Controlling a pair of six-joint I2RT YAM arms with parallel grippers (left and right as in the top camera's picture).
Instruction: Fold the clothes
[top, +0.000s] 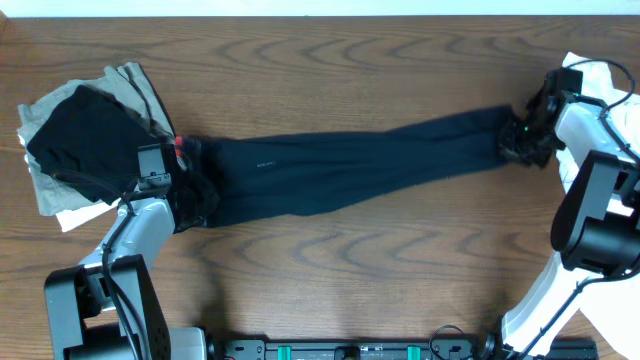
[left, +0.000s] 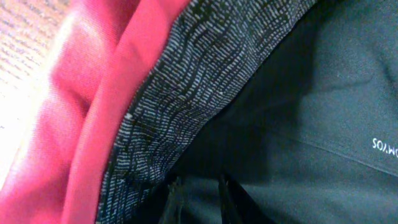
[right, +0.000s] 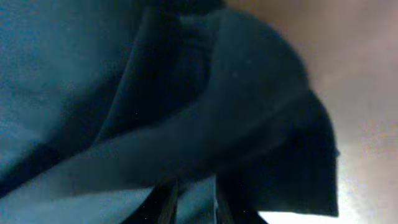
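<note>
Dark navy trousers lie stretched across the table from left to right. My left gripper is shut on their waist end; in the left wrist view its fingers pinch dark cloth beside the dotted waistband and its red lining. My right gripper is shut on the leg cuff end; in the right wrist view its fingers clamp the navy cloth close to the lens.
A pile of clothes, black on beige, lies at the far left beside my left arm. White cloth lies at the far right edge behind my right arm. Bare wood table shows in front.
</note>
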